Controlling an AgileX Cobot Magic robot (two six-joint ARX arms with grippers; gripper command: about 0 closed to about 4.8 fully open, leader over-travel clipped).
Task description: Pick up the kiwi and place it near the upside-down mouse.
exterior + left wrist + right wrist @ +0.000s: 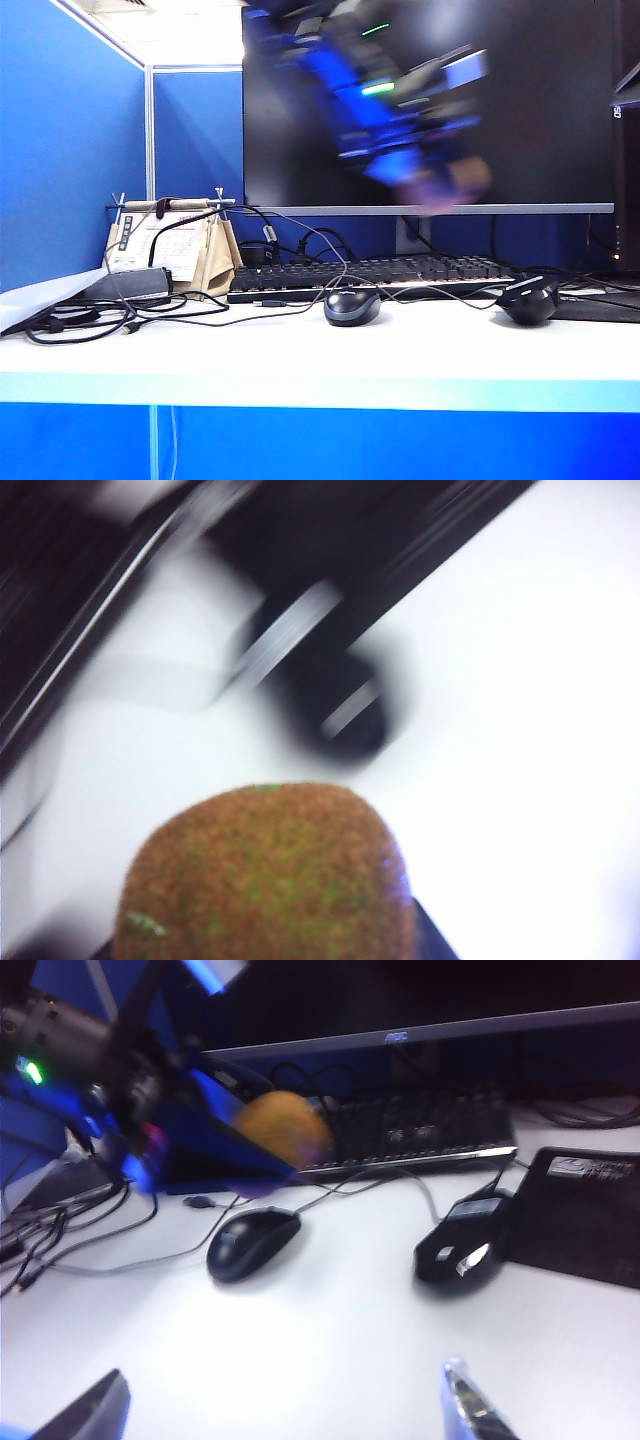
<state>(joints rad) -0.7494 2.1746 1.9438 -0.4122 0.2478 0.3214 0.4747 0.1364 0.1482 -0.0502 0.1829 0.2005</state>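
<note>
My left gripper [265, 948] is shut on the kiwi [270, 880], a brown-olive fuzzy oval that hides the fingertips. In the exterior view that arm is a blue blur high in front of the monitor, with the kiwi [452, 183] at its lower end, above the keyboard. The upside-down mouse [528, 298], glossy black and angular, lies on the white table at the right; it also shows in both wrist views [340, 708] [462, 1250]. The held kiwi [285, 1125] hangs well short of it, above the keyboard. My right gripper [285, 1410] is open over bare table, nothing between its fingers.
A smooth dark-grey domed mouse [352, 305] sits mid-table before the black keyboard [370, 272]. A monitor [540, 100] stands behind. Cables and a black adapter [130, 285] lie at the left by a tan calendar stand [175, 245]. A black pad [585, 1215] lies beside the upside-down mouse.
</note>
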